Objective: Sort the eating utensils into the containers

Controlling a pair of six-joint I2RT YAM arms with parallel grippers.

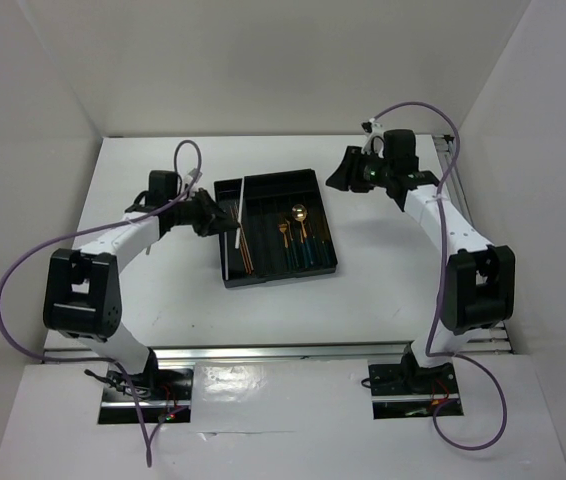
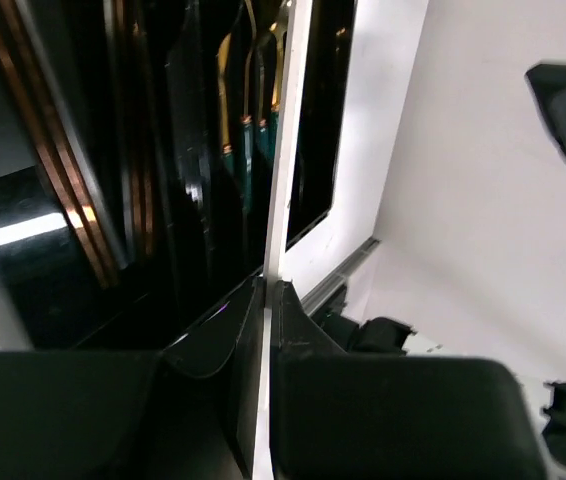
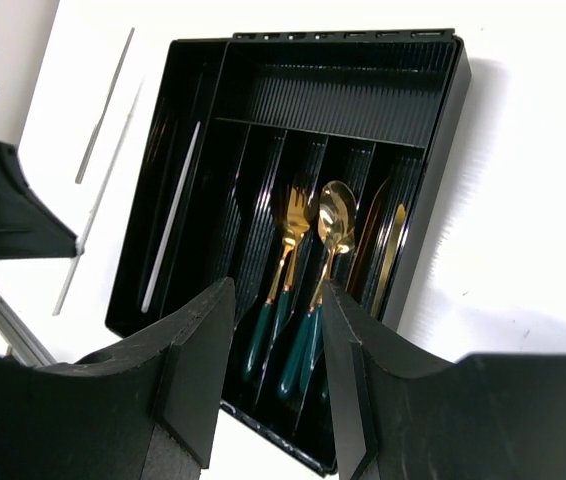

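The black cutlery tray (image 1: pixel 318 178) lies mid-table with long narrow containers. My left gripper (image 1: pixel 213 215) hovers at its left side, shut on a pale chopstick (image 1: pixel 242 205), which runs as a bright strip (image 2: pixel 288 130) out from between the fingers (image 2: pixel 268 285). Copper chopsticks (image 1: pixel 246 250) (image 2: pixel 53 170) lie in a left compartment. Gold forks (image 3: pixel 291 225), a spoon (image 3: pixel 335 215) and a knife (image 3: pixel 388 250) with green handles rest in the right compartments. Another pale chopstick (image 3: pixel 171 215) lies far left in the tray. My right gripper (image 1: pixel 348 172) (image 3: pixel 276 300) hangs open and holds nothing, above the tray's far right corner.
White walls close in the table on the left, right and back. A wide cross compartment (image 3: pixel 333 90) at the tray's far end holds nothing. Purple cables loop over both arms. The left gripper's dark body (image 3: pixel 3 200) shows at the left of the right wrist view.
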